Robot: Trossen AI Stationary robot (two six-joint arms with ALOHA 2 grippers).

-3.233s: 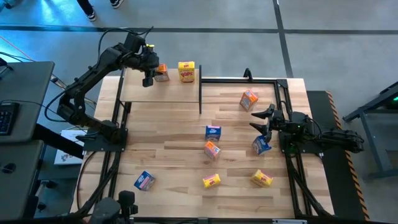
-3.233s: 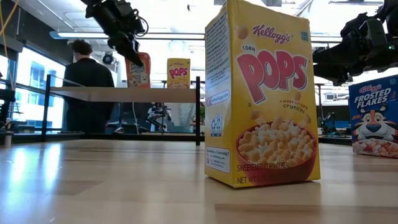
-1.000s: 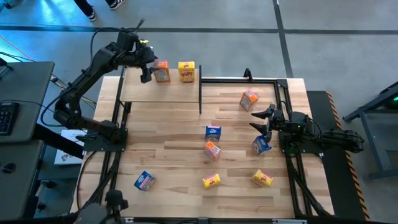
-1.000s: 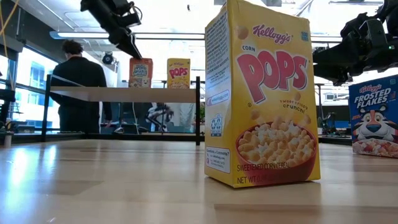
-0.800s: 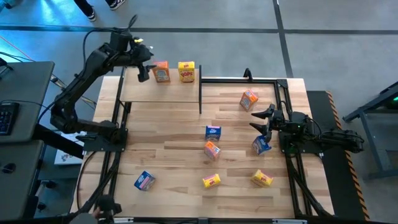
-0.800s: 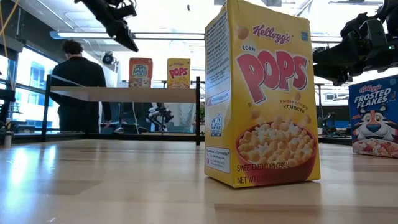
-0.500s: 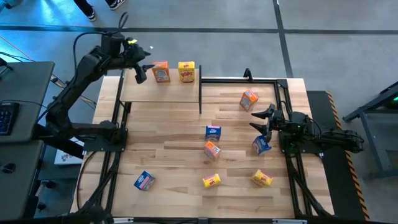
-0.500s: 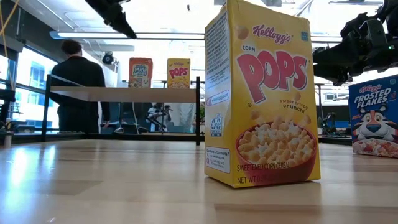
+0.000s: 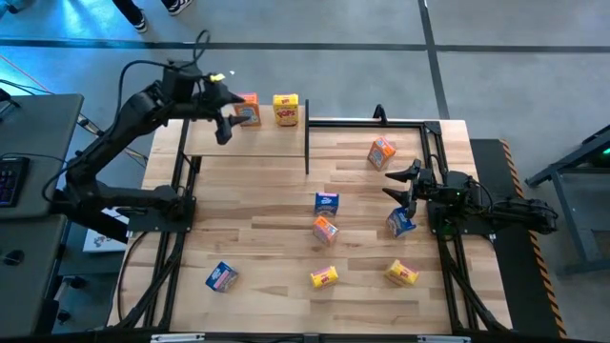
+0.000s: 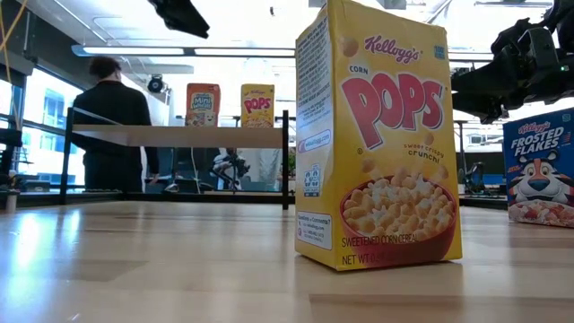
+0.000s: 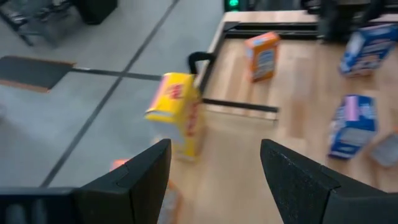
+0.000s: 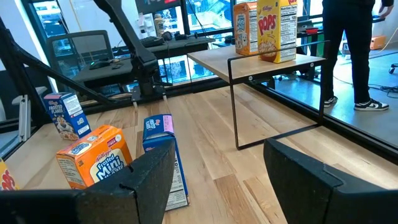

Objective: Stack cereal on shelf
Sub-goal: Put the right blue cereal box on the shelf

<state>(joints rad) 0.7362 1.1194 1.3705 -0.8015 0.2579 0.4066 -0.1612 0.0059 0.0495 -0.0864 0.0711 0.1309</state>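
High view: shelf (image 9: 250,141) carries an orange box (image 9: 249,110) and yellow box (image 9: 286,110)

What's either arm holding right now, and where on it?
Nothing. The left gripper is open above the shelf, clear of both boxes there; the right gripper is open over the table, empty.

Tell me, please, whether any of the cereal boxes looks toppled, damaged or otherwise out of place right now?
Nothing looks damaged or spilled. Two boxes, an orange box and a yellow box, stand upright side by side on the shelf. The other seven lie scattered at odd angles across the table, not yet stacked.
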